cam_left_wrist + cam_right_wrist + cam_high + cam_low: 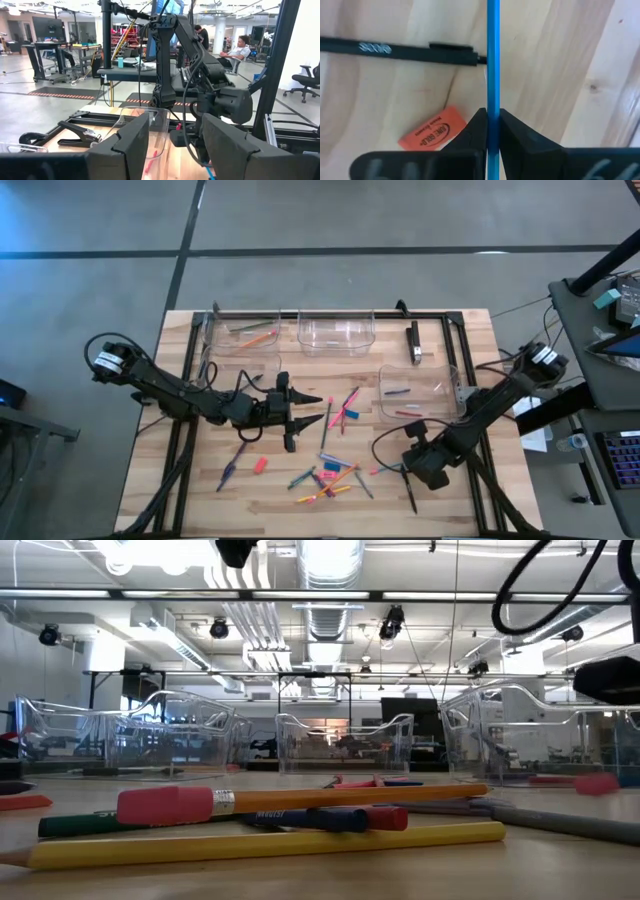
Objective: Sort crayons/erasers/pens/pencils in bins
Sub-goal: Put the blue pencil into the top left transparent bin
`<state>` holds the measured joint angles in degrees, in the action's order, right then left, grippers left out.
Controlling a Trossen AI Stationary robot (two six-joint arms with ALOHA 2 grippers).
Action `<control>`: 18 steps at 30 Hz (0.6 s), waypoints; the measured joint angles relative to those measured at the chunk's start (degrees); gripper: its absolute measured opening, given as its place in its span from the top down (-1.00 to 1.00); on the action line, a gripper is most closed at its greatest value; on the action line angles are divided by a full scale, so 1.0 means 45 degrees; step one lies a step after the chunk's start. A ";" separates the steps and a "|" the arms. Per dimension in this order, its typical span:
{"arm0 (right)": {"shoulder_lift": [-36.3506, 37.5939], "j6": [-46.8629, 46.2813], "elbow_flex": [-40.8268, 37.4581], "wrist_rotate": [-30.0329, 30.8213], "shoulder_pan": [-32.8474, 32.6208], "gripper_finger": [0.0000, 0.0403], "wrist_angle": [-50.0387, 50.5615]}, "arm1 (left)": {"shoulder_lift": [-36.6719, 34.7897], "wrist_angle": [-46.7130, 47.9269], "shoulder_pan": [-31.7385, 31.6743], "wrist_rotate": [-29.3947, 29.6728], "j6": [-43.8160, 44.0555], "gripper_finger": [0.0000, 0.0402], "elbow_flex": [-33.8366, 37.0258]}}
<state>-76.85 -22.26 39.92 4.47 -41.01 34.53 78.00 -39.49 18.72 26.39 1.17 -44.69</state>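
Observation:
My right gripper [493, 117] stands near the table's near right, pointing steeply down, shut on a thin blue pencil [493, 50]. A black pen [400, 51] lies crosswise just beyond it, and an orange eraser [432, 134] lies flat beside the fingers. My left gripper [300, 420] hovers open, roughly level, above the table's middle left, with nothing between its fingers [130, 142]. Loose pencils, crayons and pens [330, 470] lie scattered on the wood between the arms. Clear bins [245, 330] [335, 330] stand at the far edge, and another [418, 392] is at the right. My right gripper pinches the blue pencil's shaft [493, 102] between its two fingertips, one on each side. The fingers come from above, slanting steeply down. The pencil runs straight out ahead of the fingers and passes the black pen's tip. I cannot tell whether it is lifted off the wood.
A black frame rail with a clamp [414, 342] runs along the far edge. The right bin holds a blue and a red crayon [400, 392]; the far left bin holds pencils [258, 335]. A red eraser [260, 464] and a purple crayon [230, 473] lie near the left.

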 joint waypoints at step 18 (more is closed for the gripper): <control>0.5261 0.2697 -0.0650 0.4179 0.0034 0.89 -0.4579 | 0.1936 -0.0424 -0.0080 -0.0184 -0.0735 0.16 -0.0659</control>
<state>-53.17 -10.13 36.99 23.27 -40.86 13.92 86.71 -41.39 18.36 25.56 -2.14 -47.65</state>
